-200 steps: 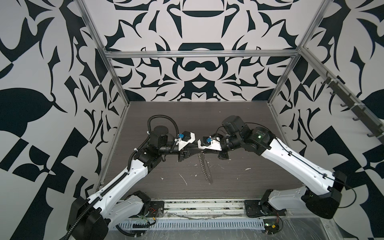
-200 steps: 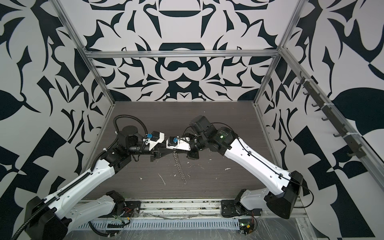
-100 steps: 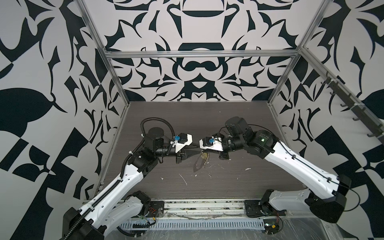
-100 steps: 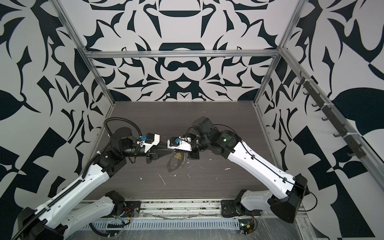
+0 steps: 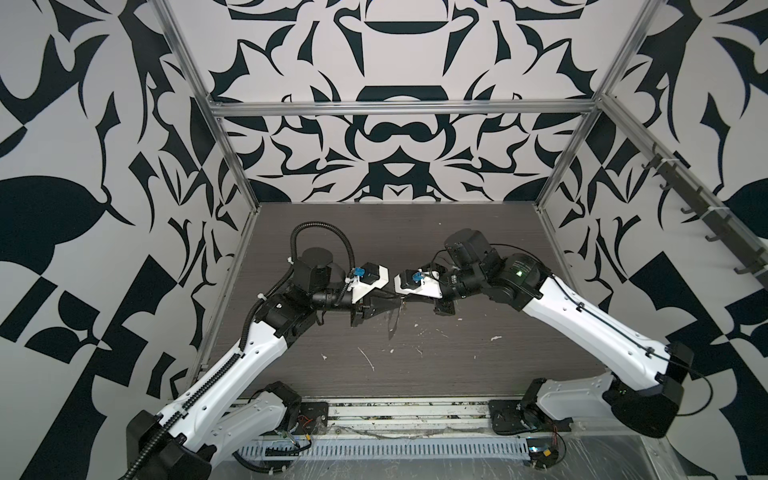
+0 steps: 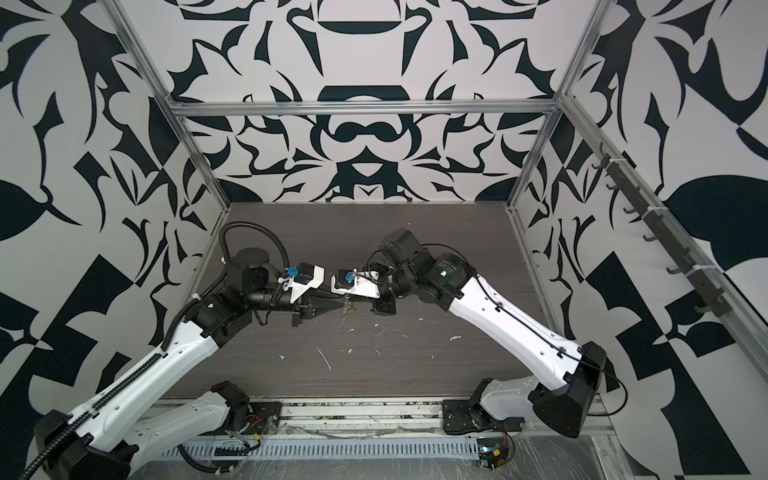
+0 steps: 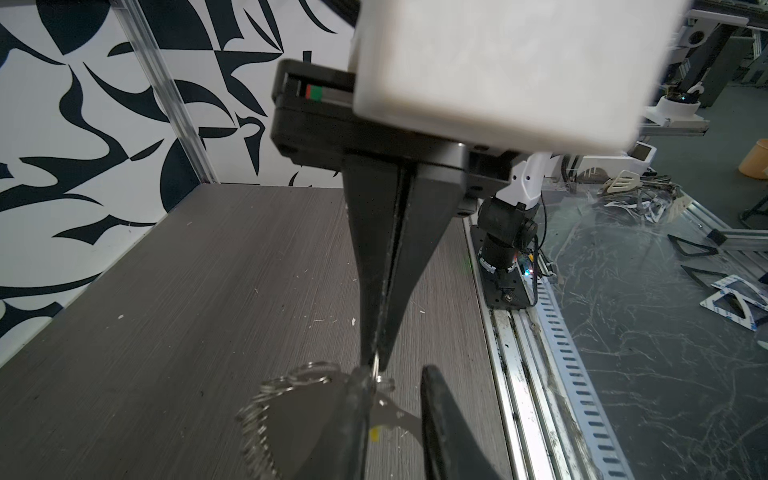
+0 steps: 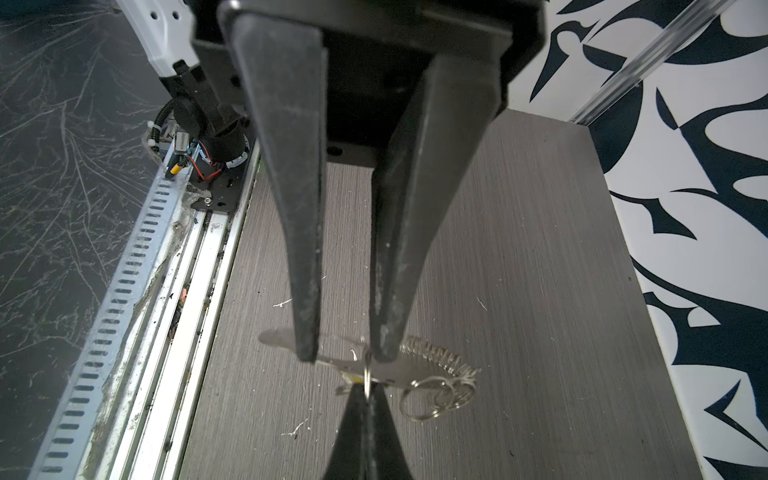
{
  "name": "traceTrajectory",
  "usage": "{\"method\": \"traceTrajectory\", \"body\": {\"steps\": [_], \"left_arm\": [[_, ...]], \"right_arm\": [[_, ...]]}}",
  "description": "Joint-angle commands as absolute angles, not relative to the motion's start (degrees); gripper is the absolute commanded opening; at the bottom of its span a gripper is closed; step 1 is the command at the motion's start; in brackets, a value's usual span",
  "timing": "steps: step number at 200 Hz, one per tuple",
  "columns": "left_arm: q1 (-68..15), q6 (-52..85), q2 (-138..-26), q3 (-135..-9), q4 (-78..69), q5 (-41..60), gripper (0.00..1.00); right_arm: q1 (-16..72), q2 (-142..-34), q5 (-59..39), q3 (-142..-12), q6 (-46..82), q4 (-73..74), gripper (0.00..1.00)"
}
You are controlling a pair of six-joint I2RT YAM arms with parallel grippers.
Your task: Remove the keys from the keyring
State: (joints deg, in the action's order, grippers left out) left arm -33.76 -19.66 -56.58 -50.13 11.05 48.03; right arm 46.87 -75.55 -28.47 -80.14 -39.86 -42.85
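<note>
Over table (image 5: pixel 457 365): clamps right gripper (image 8: pixel 365 388), tips together, on keyring (image 8: pixel 440 359) wire to anchor it. Straddles key (image 7: pixel 390 413) with left gripper (image 8: pixel 345 355), fingers apart (not clamped yet), probably to pull it off. Key just beside right tips.

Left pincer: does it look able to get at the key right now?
Probably yes: the key lies at the open fingertips of the left pincer, nothing between. The right pincer, shut on the keyring, crowds it close by.

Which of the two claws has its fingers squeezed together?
The right gripper: its fingers pinch the keyring by its thin wire. The left gripper has its fingers apart, with the keys between them.
</note>
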Motion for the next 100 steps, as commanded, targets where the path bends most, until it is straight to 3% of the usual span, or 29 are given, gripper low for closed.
{"method": "traceTrajectory", "body": {"steps": [1,100], "left_arm": [[-33.8,-20.7,-57.4,-51.5,13.4,47.7,0.24],[-34.4,-21.7,-58.5,-49.4,6.2,47.3,0.17]], "right_arm": [[46.9,-74.4,-29.4,-83.2,-40.1,-42.0,0.0],[47.1,-74.1,-30.6,-82.9,-39.6,-40.2,0.0]]}}
